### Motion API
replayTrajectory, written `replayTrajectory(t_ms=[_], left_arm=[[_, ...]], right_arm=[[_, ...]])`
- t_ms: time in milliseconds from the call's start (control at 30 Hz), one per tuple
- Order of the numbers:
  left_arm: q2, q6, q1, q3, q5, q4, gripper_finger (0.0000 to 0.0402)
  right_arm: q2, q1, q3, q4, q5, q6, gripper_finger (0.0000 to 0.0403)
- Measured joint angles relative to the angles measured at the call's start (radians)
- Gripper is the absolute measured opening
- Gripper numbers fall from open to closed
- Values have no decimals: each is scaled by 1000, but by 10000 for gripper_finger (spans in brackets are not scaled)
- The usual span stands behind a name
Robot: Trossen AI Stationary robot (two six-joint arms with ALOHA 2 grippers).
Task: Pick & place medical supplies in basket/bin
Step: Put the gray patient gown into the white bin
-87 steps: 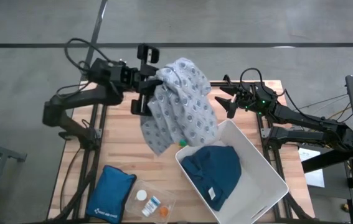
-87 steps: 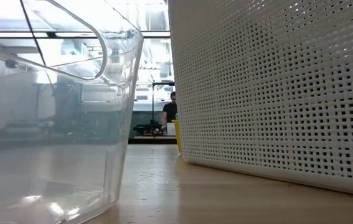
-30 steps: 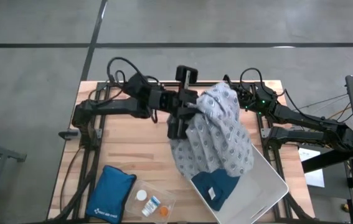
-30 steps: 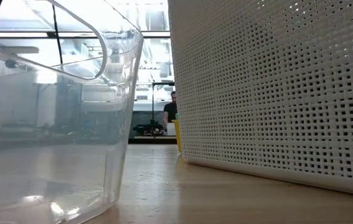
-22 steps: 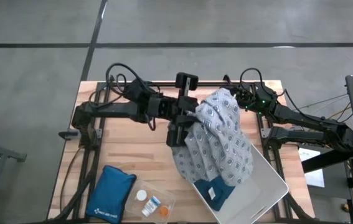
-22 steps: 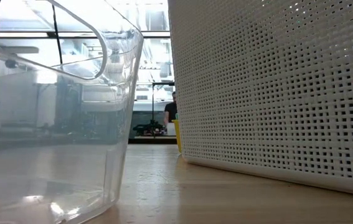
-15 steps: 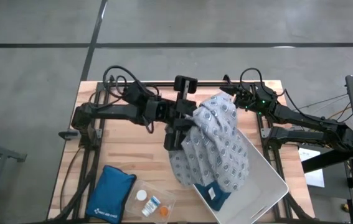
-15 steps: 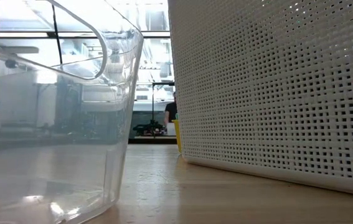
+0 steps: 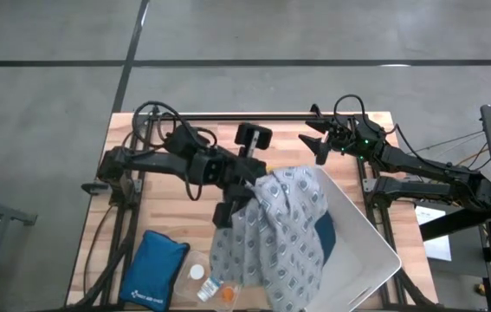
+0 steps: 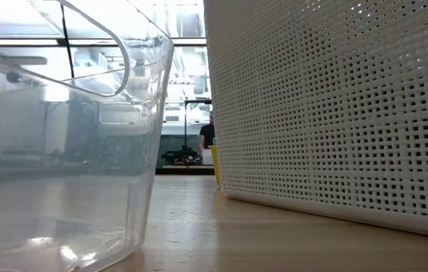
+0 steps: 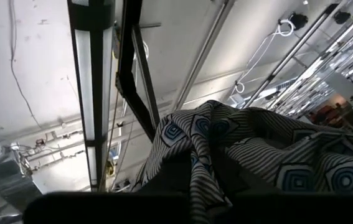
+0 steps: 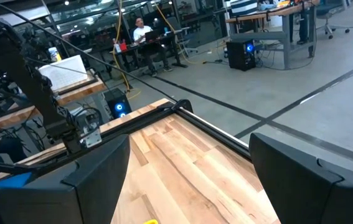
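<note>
Grey dotted cloth (image 9: 284, 230), clenched in left gripper (image 9: 254, 186), is now draping lower over white bin (image 9: 366, 234) at frame centre-right; right gripper (image 9: 319, 143) is waiting released, upper right.

The grey dotted cloth (image 9: 284, 230) covers about the left half of the white bin (image 9: 362, 238) at lower right, leaving only a sliver of blue garment (image 9: 323, 232). The frame's bottom edge cuts the cloth off.

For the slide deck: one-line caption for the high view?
Left gripper holds grey dotted cloth draped across white basket; right gripper waits open.
</note>
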Motion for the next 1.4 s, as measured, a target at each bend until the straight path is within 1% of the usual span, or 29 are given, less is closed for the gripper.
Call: replayTrajectory(t_ms=[100, 233, 333, 400, 500, 600, 733, 967, 1133, 1200, 1333, 1400], left_arm=[[4, 46, -7, 0, 0, -42, 26], [4, 117, -7, -1, -18, -162, 26], [5, 169, -6, -1, -63, -283, 26], [10, 191, -4, -2, -112, -358, 26], [29, 200, 1, -2, -179, -431, 26], [66, 135, 6, -2, -210, -446, 26], [120, 44, 13, -2, -227, -463, 25], [187, 13, 20, -2, -246, -562, 25], [209, 10, 19, -2, -260, -712, 25], [211, 5, 19, -2, -267, -743, 25], [216, -66, 19, -2, -295, -790, 25], [217, -77, 19, -2, -300, -833, 25]], right_arm=[[0, 0, 0, 0, 0, 0, 325], [0, 0, 0, 0, 0, 0, 325], [0, 0, 0, 0, 0, 0, 325], [0, 0, 0, 0, 0, 0, 325], [0, 0, 0, 0, 0, 0, 325], [0, 0, 0, 0, 0, 0, 325], [0, 0, 0, 0, 0, 0, 325], [0, 0, 0, 0, 0, 0, 325], [0, 0, 0, 0, 0, 0, 325], [0, 0, 0, 0, 0, 0, 325], [0, 0, 0, 0, 0, 0, 325], [0, 0, 0, 0, 0, 0, 325]])
